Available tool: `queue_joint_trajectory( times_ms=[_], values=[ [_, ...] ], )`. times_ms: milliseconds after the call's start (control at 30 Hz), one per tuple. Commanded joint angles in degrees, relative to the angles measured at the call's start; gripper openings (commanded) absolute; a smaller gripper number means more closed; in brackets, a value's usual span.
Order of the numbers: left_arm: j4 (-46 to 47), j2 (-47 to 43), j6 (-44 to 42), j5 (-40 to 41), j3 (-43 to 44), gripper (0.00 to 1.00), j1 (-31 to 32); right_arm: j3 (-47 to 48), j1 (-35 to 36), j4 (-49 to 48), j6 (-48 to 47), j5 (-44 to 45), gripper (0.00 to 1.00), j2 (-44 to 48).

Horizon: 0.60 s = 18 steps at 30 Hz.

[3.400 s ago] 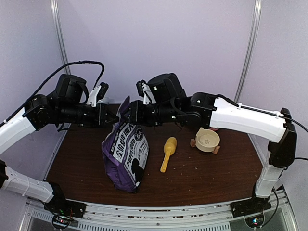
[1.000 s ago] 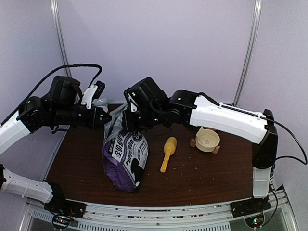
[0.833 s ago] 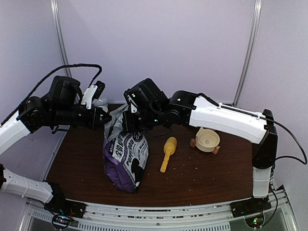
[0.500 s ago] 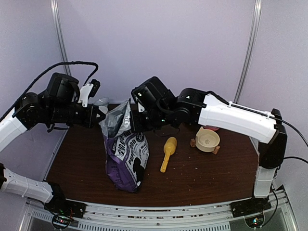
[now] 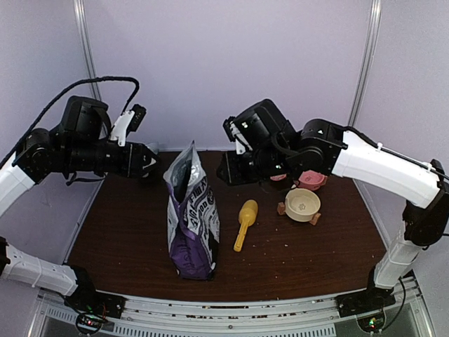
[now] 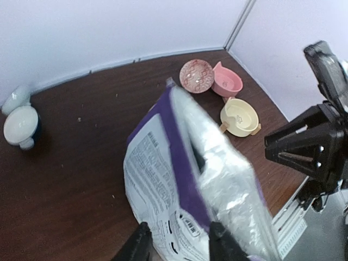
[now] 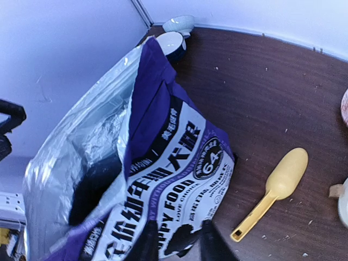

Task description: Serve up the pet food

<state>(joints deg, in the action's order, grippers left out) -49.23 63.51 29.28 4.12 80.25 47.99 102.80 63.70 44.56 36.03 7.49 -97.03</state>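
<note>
- The dark wooden counter carries everything, and only the top view takes in all of it at once.
- The left arm reaches in from one side and the right arm from the other. Their tips flank the top of the purple bag and touch it nowhere.
- The left jaws stand parted with a clear gap and nothing in it. The left wrist view shows both fingers low in the frame, with the bag beyond them.
- The right jaws are parted a little and also empty. In the right wrist view their fingers sit in front of the bag's printed face.
- The bag stands upright on its own at mid-counter, mouth open and silver lining showing.
- The wrist views show a white bowl at the far left corner.
- The left wrist view also shows a patterned dish just beside a pink bowl. From above, the right arm covers part of that pair.
- The cream bowl sits near the pink one, to the right of the scoop.
- The yellow scoop lies flat just right of the bag, apart from it.
- The right wrist view looks into the bag's mouth. The dark mass there is probably the pet food, though it is too dim to make out pellets.
</note>
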Motion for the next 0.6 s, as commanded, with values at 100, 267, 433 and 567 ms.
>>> queue_joint_trajectory(
  times_ms=[100,267,433,567],
  values=[
    [0.2,2.8,-0.9,-1.0,5.2,0.68,-1.2,2.6,-0.9,-2.5,0.0,-2.1,0.55,2.6],
    [-0.1,4.3,-0.2,-3.3,4.6,0.78,-1.4,5.8,-0.9,-2.5,1.1,-4.3,0.68,-0.8],
    [0.9,5.1,0.8,-5.4,3.0,0.76,-1.4,6.9,-0.9,-4.9,2.8,-7.7,0.68,-4.0],
    [1.5,5.3,1.2,-5.9,1.6,0.69,-1.4,7.9,-0.7,-6.0,3.5,-9.8,0.64,-6.3]
  ],
)
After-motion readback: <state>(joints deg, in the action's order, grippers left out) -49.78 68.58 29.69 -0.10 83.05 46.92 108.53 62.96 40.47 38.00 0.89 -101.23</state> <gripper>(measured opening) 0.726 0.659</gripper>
